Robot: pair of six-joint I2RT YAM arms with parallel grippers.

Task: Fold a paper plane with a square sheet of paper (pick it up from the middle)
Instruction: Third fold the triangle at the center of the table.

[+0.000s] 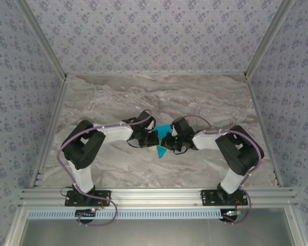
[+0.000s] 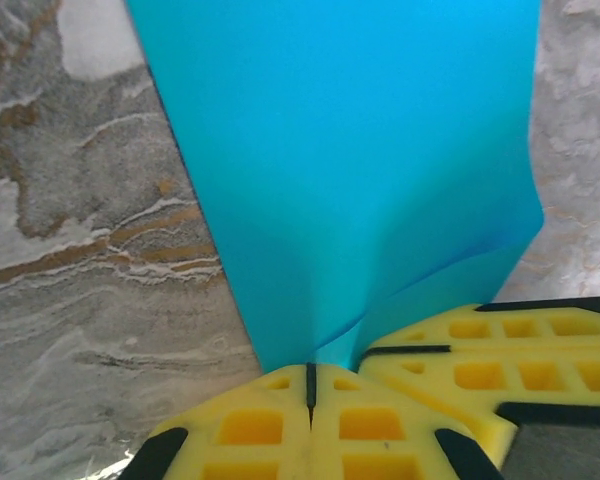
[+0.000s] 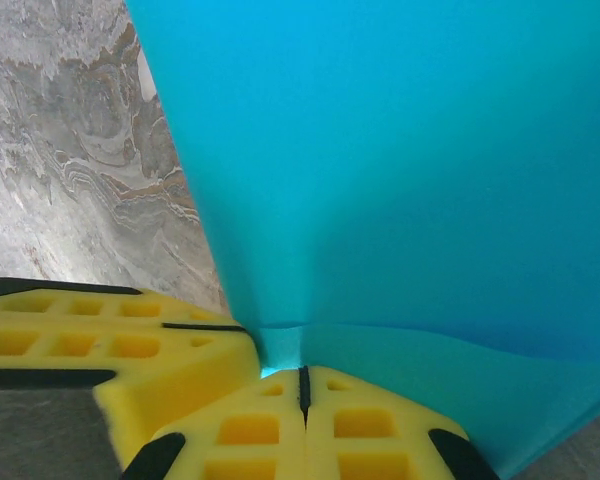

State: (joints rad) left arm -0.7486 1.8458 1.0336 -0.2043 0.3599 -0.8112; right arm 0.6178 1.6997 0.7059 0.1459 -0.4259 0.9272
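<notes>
Paper [image 2: 360,150]: cyan, held at mid-table between the two arms. From the top camera it is seen as a small pointed shape with its tip toward the near edge, much of it covered by the wrists. Whether its far part rests on the table [image 1: 143,97] or hangs just above cannot be told. One edge is clamped in the left gripper [image 2: 310,375], whose yellow fingers are pressed together on it with no gap. The right gripper [image 3: 303,378] is clamped on the paper just beside, fingers likewise together, and the two sets of fingers are seen touching or nearly so. A soft buckle is noted in the sheet next to the pinch in both wrist views; no sharp crease is made out there. The step in hand is judged to be a fold being set along the middle, with the task unfinished, since no complete dart is recognised. For a clean result, both grips are to be held firm and moved together, so that the thin sheet is neither stretched nor sheared between them. The buckle is best flattened against the table before any crease is pressed. Risk: a tear at the pinch, or a crooked crease, if one wrist is twisted alone.
</notes>
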